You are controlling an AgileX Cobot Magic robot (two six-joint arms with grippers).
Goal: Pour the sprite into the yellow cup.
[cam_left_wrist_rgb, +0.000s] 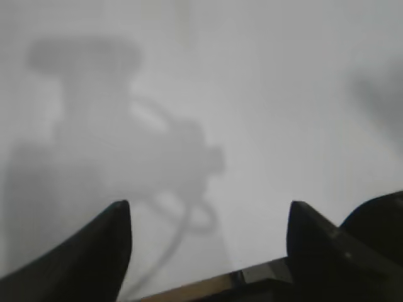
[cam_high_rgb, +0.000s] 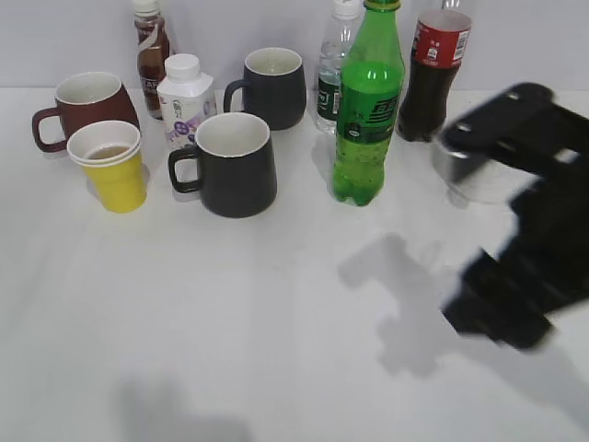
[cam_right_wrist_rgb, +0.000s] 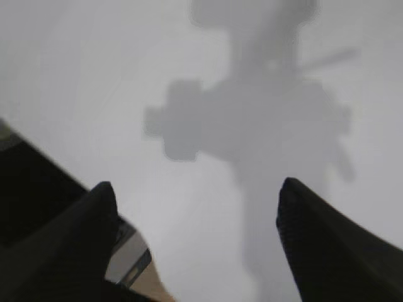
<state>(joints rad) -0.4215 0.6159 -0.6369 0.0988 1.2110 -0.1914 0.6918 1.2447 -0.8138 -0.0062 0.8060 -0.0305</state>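
The sprite (cam_high_rgb: pixel 367 110), a tall green bottle with a green cap, stands upright at the back middle of the white table. The yellow cup (cam_high_rgb: pixel 111 166) stands at the left, in front of a red-brown mug, with some liquid in it. My right gripper (cam_high_rgb: pixel 497 318) hangs blurred over the table at the right, below and right of the sprite; its wrist view shows its jaws (cam_right_wrist_rgb: pixel 196 198) open and empty over bare table. My left gripper (cam_left_wrist_rgb: pixel 208 217) is open and empty over bare table; it is out of the exterior view.
A red-brown mug (cam_high_rgb: pixel 85 106), two dark mugs (cam_high_rgb: pixel 235 164) (cam_high_rgb: pixel 271 87), a white milk bottle (cam_high_rgb: pixel 186 99), a brown drink bottle (cam_high_rgb: pixel 151 51), a clear water bottle (cam_high_rgb: pixel 333 69) and a cola bottle (cam_high_rgb: pixel 434 74) stand around them. A white mug (cam_high_rgb: pixel 474 175) sits behind my right arm.
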